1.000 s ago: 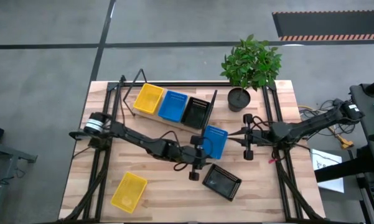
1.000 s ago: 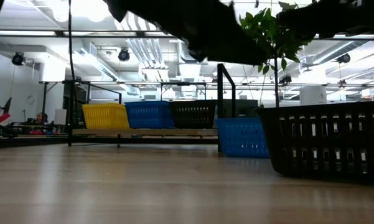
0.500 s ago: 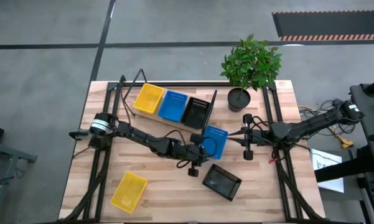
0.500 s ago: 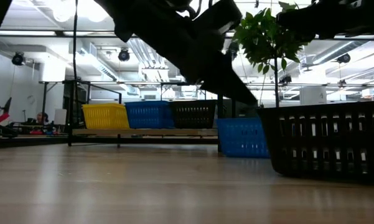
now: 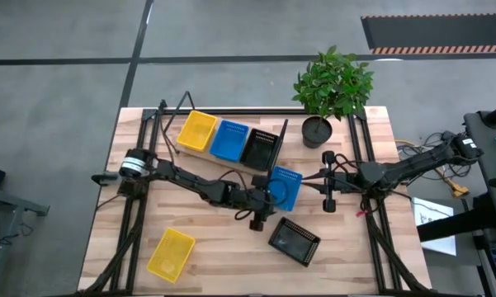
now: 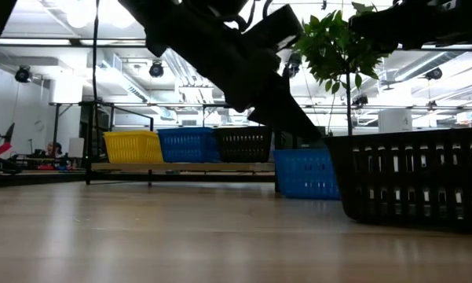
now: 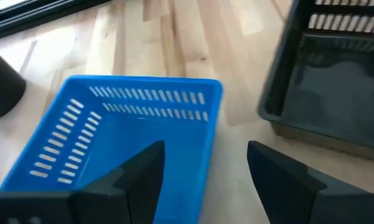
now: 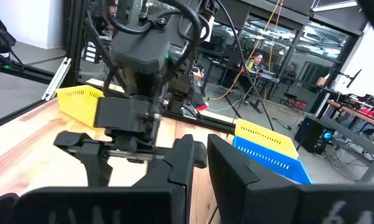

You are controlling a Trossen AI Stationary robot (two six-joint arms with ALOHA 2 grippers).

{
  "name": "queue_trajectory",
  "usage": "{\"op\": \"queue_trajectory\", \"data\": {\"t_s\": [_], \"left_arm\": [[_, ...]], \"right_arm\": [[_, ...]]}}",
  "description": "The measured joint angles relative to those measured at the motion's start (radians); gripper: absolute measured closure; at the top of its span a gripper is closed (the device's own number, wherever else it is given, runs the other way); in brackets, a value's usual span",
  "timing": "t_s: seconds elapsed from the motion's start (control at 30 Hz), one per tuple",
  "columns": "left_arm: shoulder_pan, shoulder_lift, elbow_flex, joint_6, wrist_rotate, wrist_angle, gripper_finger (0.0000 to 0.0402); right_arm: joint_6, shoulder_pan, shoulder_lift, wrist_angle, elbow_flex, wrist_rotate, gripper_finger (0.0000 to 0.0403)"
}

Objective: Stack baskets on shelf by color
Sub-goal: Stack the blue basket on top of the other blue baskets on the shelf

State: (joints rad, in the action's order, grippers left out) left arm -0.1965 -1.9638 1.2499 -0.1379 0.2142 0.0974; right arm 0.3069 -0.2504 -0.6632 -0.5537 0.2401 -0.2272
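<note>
Reaching across the middle of the wooden surface, the left pincer is seen with its fingers spread apart, nothing pinched between them. In its wrist view one finger hangs over a near corner of the loose blue basket and the other over bare wood between that basket and the loose black basket. In the high view the blue basket lies just in front of the shelf's right end, and the black one lies tilted nearer the front edge.

On the shelf, a light-wood board with black wire end frames, three baskets are set side by side: a yellow basket, a blue basket on the shelf and a black basket on the shelf. In the low view they are seen in the same order along the board. Another yellow basket lies well apart, near the front left corner of the surface.

The right pincer is held near the right side of the surface, just beside the loose blue basket, its fingers pressed nearly together with nothing between them. A potted plant stands at the back right. People are glimpsed in the room beyond, in the right wrist view.
</note>
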Motion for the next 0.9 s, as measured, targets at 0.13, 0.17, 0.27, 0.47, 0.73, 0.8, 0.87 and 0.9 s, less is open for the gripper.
{"op": "queue_trajectory", "data": {"t_s": [0.13, 0.17, 0.27, 0.47, 0.73, 0.8, 0.87, 0.9], "left_arm": [[0.008, -0.024, -0.001, 0.0, 0.001, 0.007, 0.0188], [0.008, -0.031, -0.001, -0.001, 0.0, 0.016, 0.0188], [0.007, -0.056, -0.002, -0.009, -0.001, 0.04, 0.0188], [0.007, -0.094, 0.009, -0.01, -0.001, 0.051, 0.0188], [0.007, -0.097, 0.012, -0.031, -0.001, 0.052, 0.0205], [0.007, -0.097, 0.013, -0.034, -0.001, 0.051, 0.0221], [0.007, -0.097, 0.014, -0.035, -0.001, 0.052, 0.024], [0.007, -0.097, 0.014, -0.035, -0.001, 0.052, 0.025]], "right_arm": [[0.0, 0.0, 0.0, 0.002, 0.0, 0.0, 0.0365], [0.0, 0.0, 0.0, 0.002, 0.0, 0.0, 0.0365], [0.0, 0.0, 0.0, 0.003, 0.0, 0.0, 0.0365], [0.0, 0.0, -0.001, 0.016, 0.0, -0.001, 0.0365], [0.0, 0.0, 0.0, 0.02, 0.0, -0.008, 0.0365], [0.0, 0.0, 0.0, 0.02, 0.0, -0.008, 0.0364], [0.0, 0.0, 0.0, 0.021, 0.0, -0.008, 0.0365], [0.0, 0.0, 0.0, 0.02, 0.0, -0.008, 0.0365]]}}
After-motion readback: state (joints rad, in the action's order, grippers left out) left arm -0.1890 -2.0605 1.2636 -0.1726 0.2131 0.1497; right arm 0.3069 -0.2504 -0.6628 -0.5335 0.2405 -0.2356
